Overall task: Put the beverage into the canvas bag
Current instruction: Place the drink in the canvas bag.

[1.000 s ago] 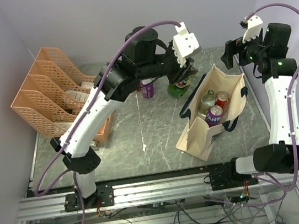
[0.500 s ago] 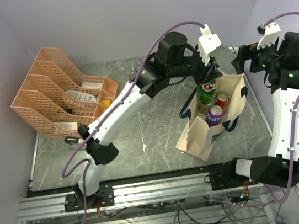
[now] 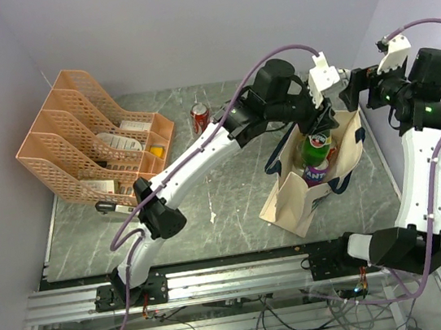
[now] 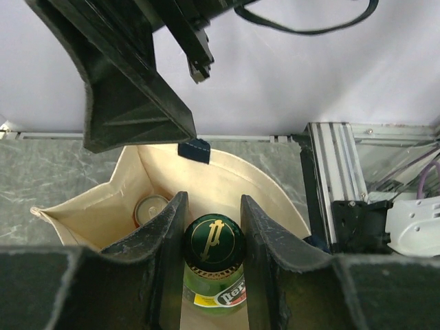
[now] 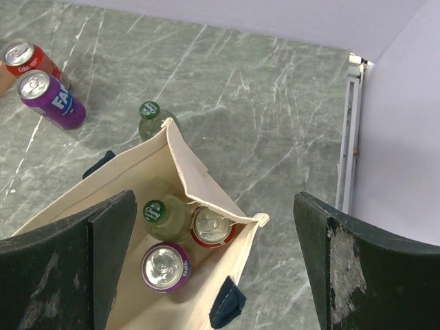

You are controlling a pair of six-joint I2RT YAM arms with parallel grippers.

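Item: green glass bottle [image 4: 213, 256], dark green cap with gold emblem, label partly readable; the beverage. Position: upright, pinched at the neck between the jaws of the left gripper [image 4: 213, 218], one finger [image 4: 168, 265] on each side of it. It hangs at the open mouth of the canvas bag [image 3: 290, 204]; whether its base is below the rim cannot be told. Canvas bag: cream cloth, navy strap handles [image 3: 272, 160], standing open on the right half of the grey marbled table [image 3: 232, 188]. Contents as seen from the right wrist view: one green-capped bottle [image 5: 158, 213], one red can [image 5: 210, 227] and one purple can [image 5: 165, 267], all upright and close together at one end. Left arm: stretched from the near left across the table to the bag. Right gripper [image 5: 213, 199]: jaws spread wide and holding nothing, raised above the far right end of the bag. Other stock: a red can [image 3: 199, 119] upright on the table near the back wall, well apart from the bag; a purple can [image 5: 51, 100] just beside it in the right wrist view; orange file trays [image 3: 70, 145] at the far left holding papers.
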